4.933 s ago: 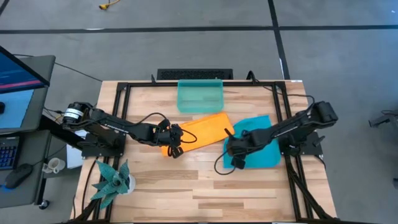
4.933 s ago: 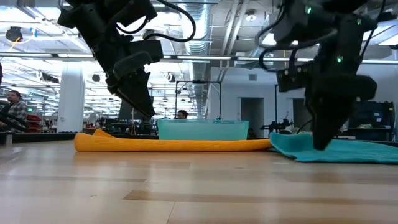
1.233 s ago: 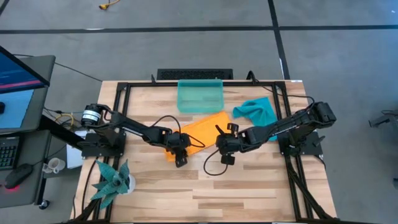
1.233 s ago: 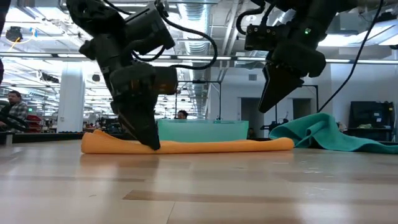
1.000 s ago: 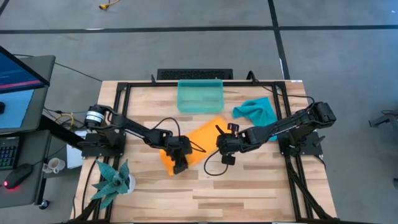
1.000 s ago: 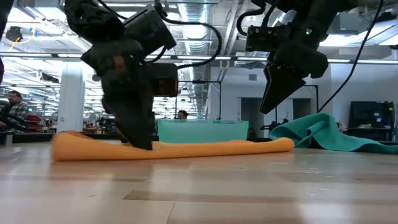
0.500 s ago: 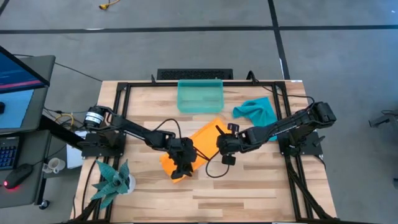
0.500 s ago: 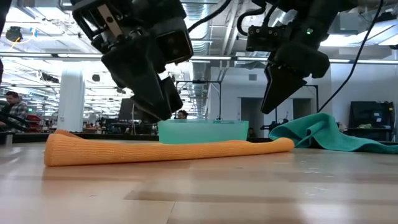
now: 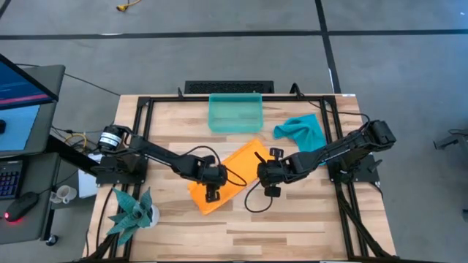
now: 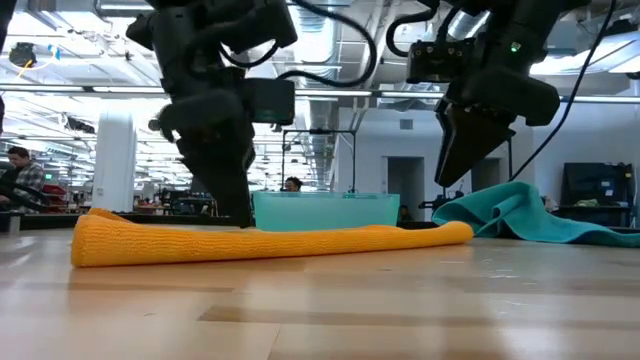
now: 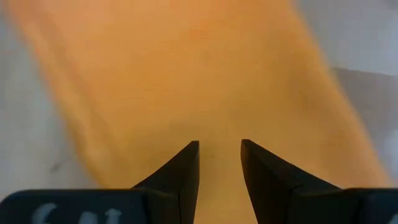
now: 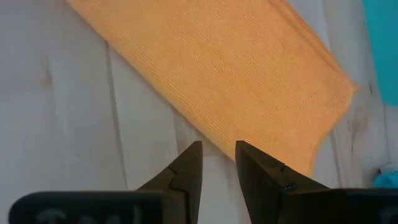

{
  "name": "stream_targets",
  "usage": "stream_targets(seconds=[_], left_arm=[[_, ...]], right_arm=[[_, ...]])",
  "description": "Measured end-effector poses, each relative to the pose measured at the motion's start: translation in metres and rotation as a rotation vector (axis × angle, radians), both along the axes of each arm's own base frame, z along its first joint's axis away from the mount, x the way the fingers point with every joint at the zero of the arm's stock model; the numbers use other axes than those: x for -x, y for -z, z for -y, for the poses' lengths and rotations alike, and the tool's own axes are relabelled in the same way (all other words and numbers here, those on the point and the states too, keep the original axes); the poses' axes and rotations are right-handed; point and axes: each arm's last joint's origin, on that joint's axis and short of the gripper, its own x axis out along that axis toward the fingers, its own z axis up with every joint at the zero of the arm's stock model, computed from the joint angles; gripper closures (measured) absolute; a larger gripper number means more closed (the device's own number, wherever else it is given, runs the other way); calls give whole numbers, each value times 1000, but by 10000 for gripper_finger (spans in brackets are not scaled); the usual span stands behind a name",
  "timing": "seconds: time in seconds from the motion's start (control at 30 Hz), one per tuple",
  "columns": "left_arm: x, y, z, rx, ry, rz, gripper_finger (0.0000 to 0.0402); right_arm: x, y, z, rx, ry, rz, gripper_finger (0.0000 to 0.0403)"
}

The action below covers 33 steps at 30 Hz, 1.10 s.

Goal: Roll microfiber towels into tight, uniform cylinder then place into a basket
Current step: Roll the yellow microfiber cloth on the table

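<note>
The orange towel [image 9: 235, 162] lies flat and slantwise on the middle of the table, and runs as a long low band across the low view [image 10: 300, 242]. My left gripper [image 9: 213, 193] points down over its near half, its fingers a little apart with nothing between them [image 11: 219, 144]. My right gripper [image 9: 268, 190] hangs open above the towel's right edge [image 12: 217, 144], well off the table [image 10: 447, 185]. The teal towel [image 9: 300, 131] lies crumpled at the far right. The sea-green basket [image 9: 235, 113] stands at the far middle. My left gripper's fingertips [image 10: 240, 222] point down at the top face of the orange towel [image 11: 205, 62], near its middle. The low view shows them level with the cloth's surface, but I cannot tell whether they touch it.
A spiky teal plant [image 9: 131, 212] stands at the near left corner. Black frame rails [image 9: 139, 117] run along the table's left, right and far sides. Bare wood lies along the near edge [image 9: 241, 234]. A person [image 10: 20, 170] sits in the room beyond.
My left gripper has moved toward the table's right and near edges, come down lower over the orange towel, then tipped to point more steeply down at it. The towel's near left end has slid toward the near edge, so it lies more slantwise; its far right corner has stayed.
</note>
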Motion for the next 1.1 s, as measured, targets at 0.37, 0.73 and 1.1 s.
stream_targets(seconds=[0.37, 0.73, 1.1], left_arm=[[12, 17, -19, 61, -127, -56, 292], [9, 17, 11, 368, -6, -24, 292], [-6, -2, 22, 230, 267, 95, 292]], right_arm=[[0, 0, 0, 0, 1, 0, 282], [0, 0, 0, 0, 0, 0, 282], [1, 1, 1, 5, 0, -17, 282]])
